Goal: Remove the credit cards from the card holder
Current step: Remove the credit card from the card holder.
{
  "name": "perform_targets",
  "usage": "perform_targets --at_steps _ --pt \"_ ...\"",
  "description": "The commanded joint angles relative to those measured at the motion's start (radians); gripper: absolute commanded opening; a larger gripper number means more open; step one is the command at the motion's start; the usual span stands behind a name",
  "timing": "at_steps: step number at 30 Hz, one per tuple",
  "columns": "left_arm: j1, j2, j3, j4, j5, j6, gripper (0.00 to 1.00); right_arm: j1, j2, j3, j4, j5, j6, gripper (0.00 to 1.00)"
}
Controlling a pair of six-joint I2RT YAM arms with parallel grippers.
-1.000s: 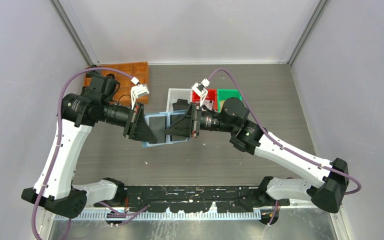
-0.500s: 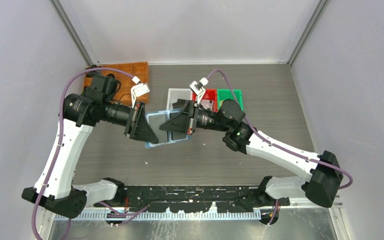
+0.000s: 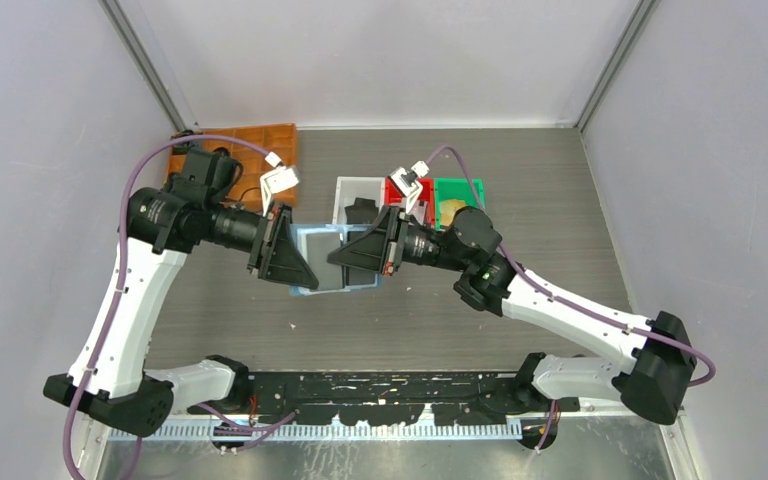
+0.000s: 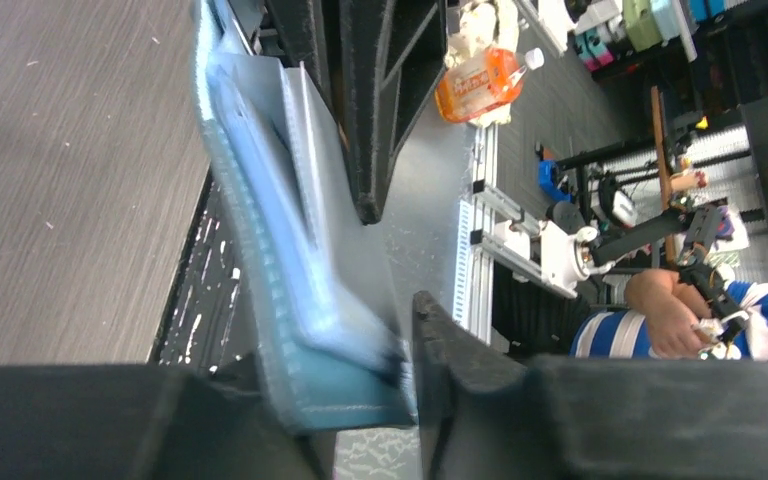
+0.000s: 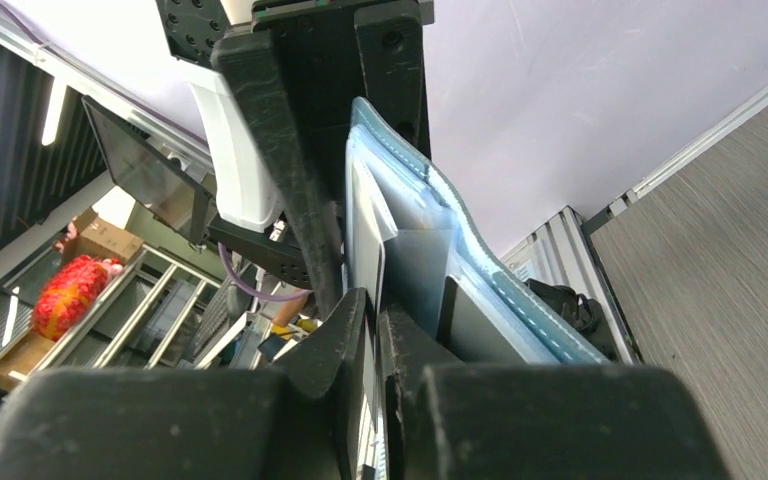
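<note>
Over the middle of the grey table (image 3: 560,210), the card holder (image 3: 310,243) is spread open, pale blue inside facing up, between the two arms' black fingers. The overhead view shows only that much. The right wrist view adds that the right gripper (image 5: 372,325) is closed to a narrow slit on the thin pale edge of a credit card (image 5: 363,235) standing in a pocket. In the left wrist view the holder's stitched teal edge sits between the parted fingers of the left gripper (image 3: 300,272), but whether they press it cannot be told. Just behind the holder stand a white bin (image 3: 352,188), a red bin (image 3: 422,187) and a green bin (image 3: 463,189). An orange tray (image 3: 260,140) sits at the back left. Broad table surface lies in front and to the right, up to the grey walls.
</note>
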Motion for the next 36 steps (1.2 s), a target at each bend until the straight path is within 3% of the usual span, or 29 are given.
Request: perform_targets --at_steps 1,4,7,12,18,30,34,36 --pt "0.017 -0.030 0.032 0.089 0.114 -0.038 0.25 0.001 -0.047 -0.003 0.027 0.025 -0.021 0.17" --pt "0.035 -0.043 0.005 0.170 0.128 -0.124 0.12 0.001 -0.055 -0.006 0.025 0.025 -0.022 0.21" --pt "0.055 -0.049 -0.009 0.201 0.145 -0.154 0.07 0.001 -0.067 -0.016 0.032 0.024 -0.015 0.24" --pt "0.070 -0.058 -0.023 0.225 0.167 -0.173 0.06 0.000 -0.102 -0.048 0.062 0.034 -0.009 0.24" --pt "0.072 -0.058 -0.024 0.230 0.180 -0.178 0.06 -0.002 -0.111 -0.055 0.088 0.028 -0.004 0.14" --pt "0.071 -0.071 -0.028 0.235 0.194 -0.181 0.06 -0.030 -0.151 -0.082 0.108 0.030 0.016 0.08" --pt "0.071 -0.072 -0.028 0.240 0.191 -0.184 0.05 -0.030 -0.135 -0.077 0.122 0.019 0.030 0.08" --pt "0.071 -0.074 -0.029 0.242 0.186 -0.184 0.03 -0.030 -0.116 -0.067 0.144 0.004 0.051 0.21"
